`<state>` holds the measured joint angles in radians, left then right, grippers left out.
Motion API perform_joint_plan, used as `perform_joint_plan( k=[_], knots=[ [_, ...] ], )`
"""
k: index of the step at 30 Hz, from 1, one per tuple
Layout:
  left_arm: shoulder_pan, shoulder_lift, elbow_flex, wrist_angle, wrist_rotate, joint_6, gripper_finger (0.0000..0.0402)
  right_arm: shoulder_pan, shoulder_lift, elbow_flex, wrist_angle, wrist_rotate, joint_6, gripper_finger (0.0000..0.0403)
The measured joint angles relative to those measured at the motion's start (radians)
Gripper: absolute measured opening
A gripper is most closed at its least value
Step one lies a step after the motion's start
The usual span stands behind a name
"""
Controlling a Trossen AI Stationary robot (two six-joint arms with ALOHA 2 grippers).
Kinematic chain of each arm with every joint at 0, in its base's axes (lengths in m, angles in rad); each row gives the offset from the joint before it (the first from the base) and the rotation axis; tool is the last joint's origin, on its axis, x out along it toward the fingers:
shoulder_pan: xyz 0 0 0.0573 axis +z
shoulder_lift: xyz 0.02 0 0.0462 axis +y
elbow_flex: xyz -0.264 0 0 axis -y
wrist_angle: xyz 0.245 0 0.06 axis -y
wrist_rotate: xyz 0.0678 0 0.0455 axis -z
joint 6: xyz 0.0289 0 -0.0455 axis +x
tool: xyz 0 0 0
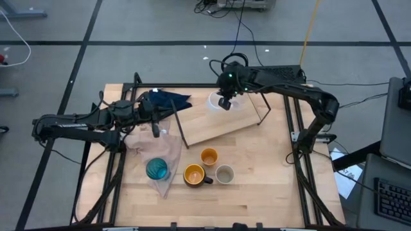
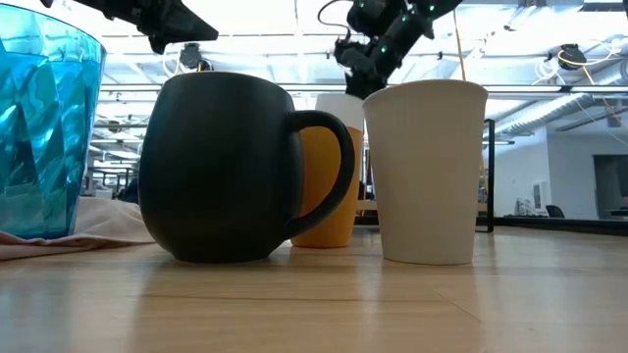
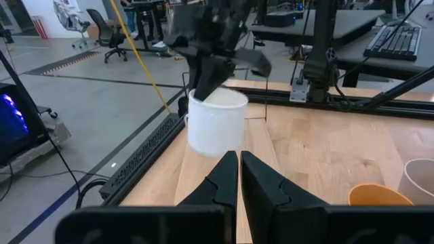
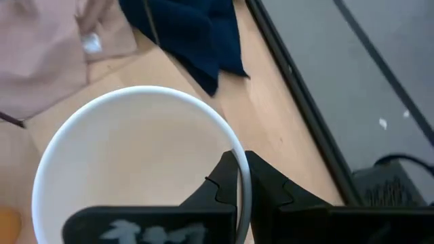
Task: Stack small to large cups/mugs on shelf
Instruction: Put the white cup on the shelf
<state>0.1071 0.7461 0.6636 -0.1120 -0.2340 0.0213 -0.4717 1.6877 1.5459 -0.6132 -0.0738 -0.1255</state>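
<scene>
Nearest the front edge of the table, a tall teal faceted tumbler [image 1: 156, 169] stands on a crumpled pinkish-beige cloth [image 1: 168, 149]. Just beside it sit a dark mug with an orange inside [image 1: 194, 174], a pale grey-beige cup [image 1: 225, 174] and, slightly behind these, a small orange cup [image 1: 209, 156]. Farther back lies the flat light-wood shelf board [image 1: 218, 122] with its thin black rod frame. At its far end the right gripper [image 1: 224, 102] has its fingers clamped on the rim of a white mug [image 1: 218, 100], one finger inside and one outside. Off to the left, near a dark blue cloth [image 1: 168, 101], the left gripper [image 1: 156, 128] hovers with its fingers together and empty.
</scene>
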Motion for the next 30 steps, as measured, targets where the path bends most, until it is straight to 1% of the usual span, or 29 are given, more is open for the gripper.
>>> perform_joint_plan(
  k=[9,22,30],
  knots=[
    [0.0,0.0,0.0,0.0,0.0,0.0,0.0021,-0.007,0.05,0.001,-0.002,0.002,0.017,0.0],
    [0.0,0.0,0.0,0.001,0.0,0.0,0.0021,-0.006,0.142,0.001,-0.002,0.003,0.001,0.0],
    [0.0,0.0,0.0,0.001,0.0,0.0,0.0021,-0.006,0.145,0.0,0.006,0.003,-0.017,0.0001]
  ],
)
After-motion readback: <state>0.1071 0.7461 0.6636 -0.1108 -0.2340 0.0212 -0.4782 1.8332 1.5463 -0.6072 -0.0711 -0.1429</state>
